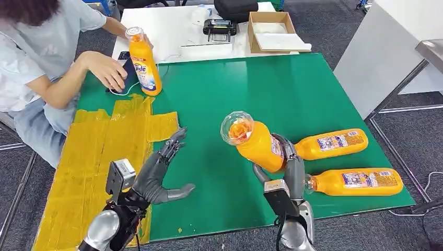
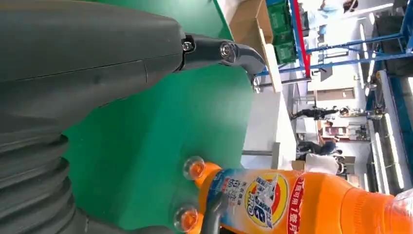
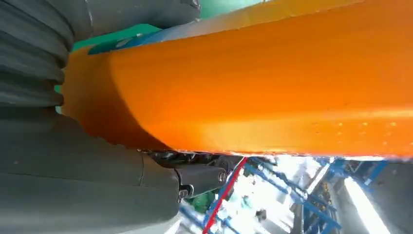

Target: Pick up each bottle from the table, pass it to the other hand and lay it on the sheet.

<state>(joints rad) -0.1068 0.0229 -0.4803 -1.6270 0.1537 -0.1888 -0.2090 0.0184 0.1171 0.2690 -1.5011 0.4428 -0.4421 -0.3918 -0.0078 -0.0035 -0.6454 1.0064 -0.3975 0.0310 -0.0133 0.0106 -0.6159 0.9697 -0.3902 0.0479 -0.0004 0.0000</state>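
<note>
Right hand point(image 1: 287, 162) grips the orange plastic detergent bottle point(image 1: 256, 144), lifted at centre frame, clear cap toward us. Left hand point(image 1: 159, 175), fingers spread and holding nothing, waits lower left beside the yellow taped sheet point(image 1: 89, 157). Handover looks next. Two matching orange bottles point(image 1: 334, 144) lie right; a person holds an upright one point(image 1: 144, 63) upper left.

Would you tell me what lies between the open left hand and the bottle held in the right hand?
Bare green mat, per the head view.
</note>
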